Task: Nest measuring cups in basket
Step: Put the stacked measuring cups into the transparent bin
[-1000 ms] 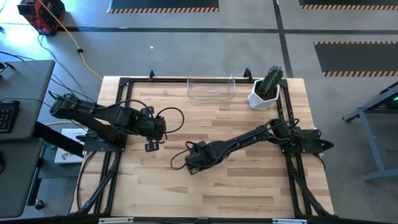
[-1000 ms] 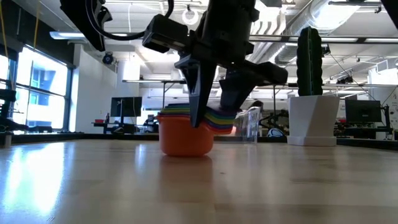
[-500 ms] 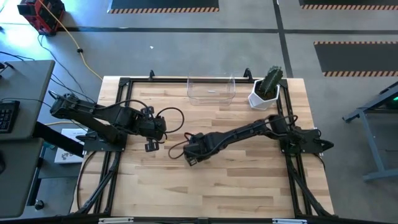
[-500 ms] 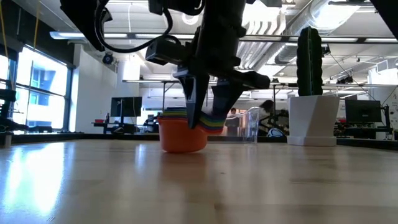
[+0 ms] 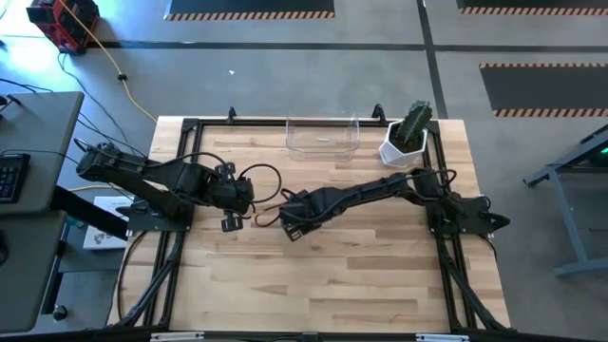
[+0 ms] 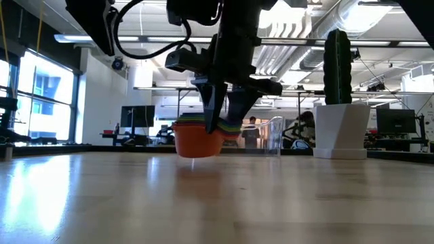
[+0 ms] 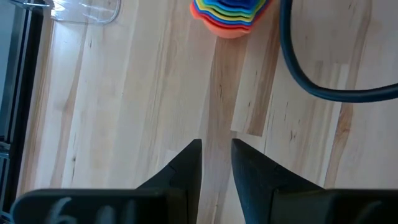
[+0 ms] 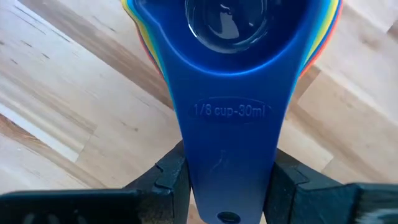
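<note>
The right gripper (image 8: 227, 180) is clamped on the stacked handles of the measuring cups (image 6: 199, 137), blue handle on top between its fingers. Taking the handles makes sense: one pinch carries the whole nested stack, and it hangs just clear of the table (image 6: 217, 196), orange cup at the bottom. From above, that gripper (image 5: 294, 217) sits mid-table, with the basket (image 5: 323, 136) well apart at the far edge, nothing visible inside it, so the carry is the step in hand, I'd say.

The left gripper (image 7: 216, 163) waits at the left side, fingers nearly together around nothing.

Count: one stack, one basket, one cactus pot (image 5: 407, 135) just beside the basket. Rims show blue, green, yellow, orange, with red and purple hints; I can't count the cups exactly.
</note>
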`<act>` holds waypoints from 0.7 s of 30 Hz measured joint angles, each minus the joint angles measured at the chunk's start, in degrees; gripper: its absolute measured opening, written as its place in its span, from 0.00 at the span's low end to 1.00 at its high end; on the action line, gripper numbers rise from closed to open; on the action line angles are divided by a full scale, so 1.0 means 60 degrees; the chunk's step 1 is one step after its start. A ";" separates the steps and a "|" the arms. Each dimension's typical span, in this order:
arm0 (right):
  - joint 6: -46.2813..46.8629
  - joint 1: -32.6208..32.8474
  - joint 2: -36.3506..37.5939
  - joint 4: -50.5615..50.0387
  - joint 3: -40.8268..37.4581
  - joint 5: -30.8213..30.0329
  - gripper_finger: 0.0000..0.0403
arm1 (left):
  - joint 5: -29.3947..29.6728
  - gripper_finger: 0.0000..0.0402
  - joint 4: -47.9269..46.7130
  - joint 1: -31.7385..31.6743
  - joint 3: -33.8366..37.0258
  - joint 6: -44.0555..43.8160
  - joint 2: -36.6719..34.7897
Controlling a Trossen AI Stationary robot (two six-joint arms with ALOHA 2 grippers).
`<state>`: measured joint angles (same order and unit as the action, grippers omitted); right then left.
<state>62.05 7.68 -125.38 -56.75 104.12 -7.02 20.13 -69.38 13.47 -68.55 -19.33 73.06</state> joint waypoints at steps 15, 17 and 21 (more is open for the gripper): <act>-0.1379 -0.0961 0.0942 -0.0248 0.0004 -0.0210 0.31 | -0.0001 0.20 -0.0004 -0.0002 0.0000 -0.0003 0.0002; -0.1545 -0.1140 0.1068 -0.0275 0.0004 -0.0265 0.31 | 0.0001 0.20 -0.0005 0.0000 0.0000 0.0000 0.0000; -0.1925 -0.1549 0.1384 -0.0310 0.0004 -0.0265 0.31 | 0.0001 0.20 -0.0004 0.0000 0.0000 -0.0001 0.0000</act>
<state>50.50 -1.61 -117.07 -58.61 104.14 -8.61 20.13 -69.41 13.47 -68.55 -19.34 73.06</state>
